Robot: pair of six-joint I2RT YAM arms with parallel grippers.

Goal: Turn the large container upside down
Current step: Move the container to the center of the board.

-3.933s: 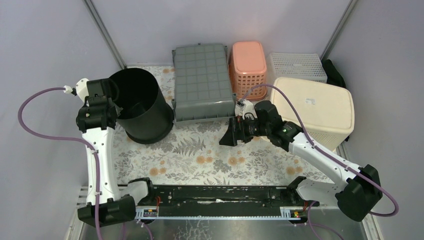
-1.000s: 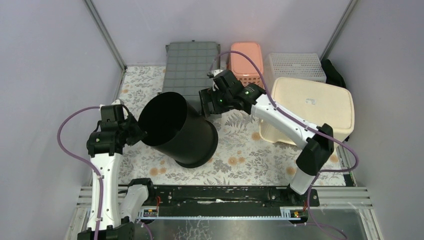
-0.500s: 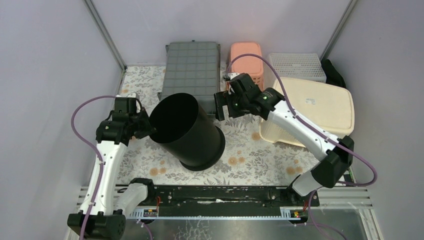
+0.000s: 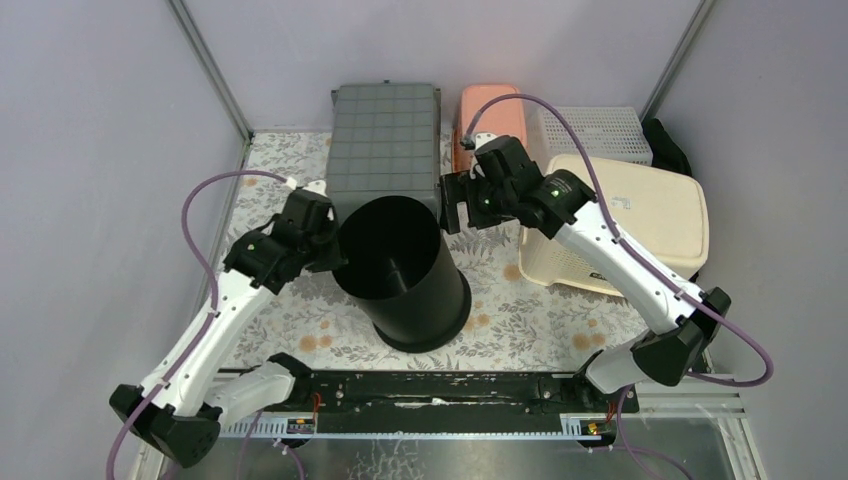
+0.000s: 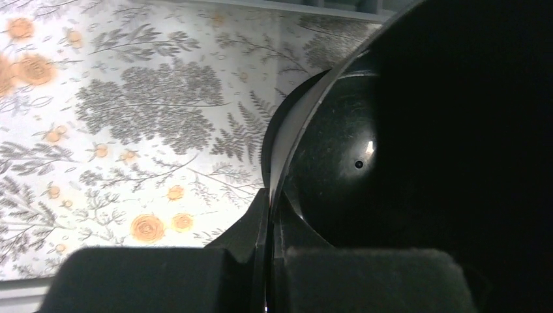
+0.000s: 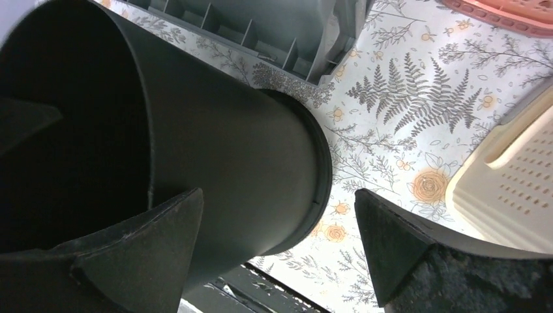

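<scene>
From above, the black bucket (image 4: 405, 275) is near the middle of the tabletop, a little toward the near edge, with its mouth up, so it is not yet turned over. The left gripper (image 4: 336, 256) is shut on the left side of the rim, one finger inside and one outside. I think this thin pinch serves as a handle for tipping the bucket. The right gripper (image 4: 449, 206) is just beside the far right part of the rim with its jaws wide and nothing in them, probably ready to take the wall and help the turn. The grey crate (image 4: 385, 130) is just behind the bucket, and the pink basket (image 4: 490, 103), the white basket (image 4: 592, 128) and the cream bin (image 4: 625, 215) fill the far right corner. From here I cannot tell whether the bucket's base lies flat on the flowered cloth (image 4: 520, 310).

In the left wrist view, the left gripper (image 5: 269, 277) has its pads pressed on the bucket's (image 5: 404, 130) thin rim. The inside is very dark, only the round bottom shines a little. The right half of the picture is almost black.

In the right wrist view, the right gripper (image 6: 274, 251) is spread wide and one finger (image 6: 130, 254) is at the bucket's (image 6: 215, 150) mouth. I cannot tell whether it touches. The crate (image 6: 261, 29) and the bin (image 6: 508, 189) are cut off by the picture edges.
</scene>
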